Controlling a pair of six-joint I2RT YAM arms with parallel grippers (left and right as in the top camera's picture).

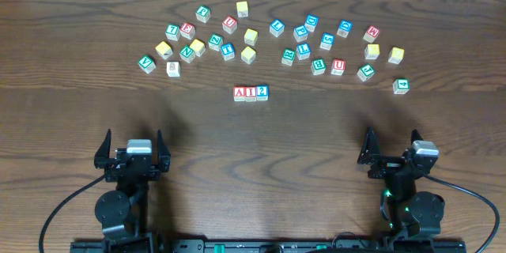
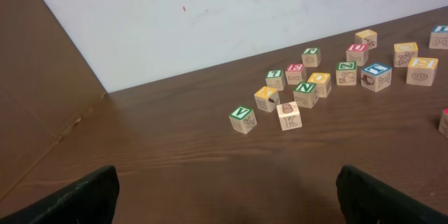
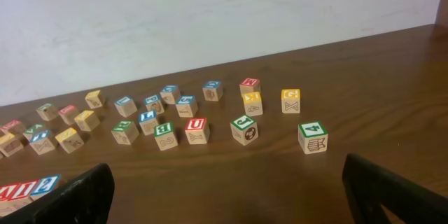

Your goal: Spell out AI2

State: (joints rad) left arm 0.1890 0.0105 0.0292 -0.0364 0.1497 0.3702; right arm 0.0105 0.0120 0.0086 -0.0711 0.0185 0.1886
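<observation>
Three cubes stand touching in a row at the table's middle: the red "A" cube (image 1: pixel 239 92), the red "I" cube (image 1: pixel 251 92) and the blue "2" cube (image 1: pixel 262 92), reading A I 2 left to right. The row also shows at the lower left edge of the right wrist view, with the "2" cube (image 3: pixel 46 185) nearest. My left gripper (image 1: pixel 133 155) is open and empty near the front left. My right gripper (image 1: pixel 393 152) is open and empty near the front right. Both are well apart from the row.
Several other lettered cubes lie scattered across the back of the table, from a green cube (image 1: pixel 146 64) on the left to a green "4" cube (image 1: pixel 401 86) on the right. A pale wall (image 2: pixel 245 14) rises behind the table's far edge.
</observation>
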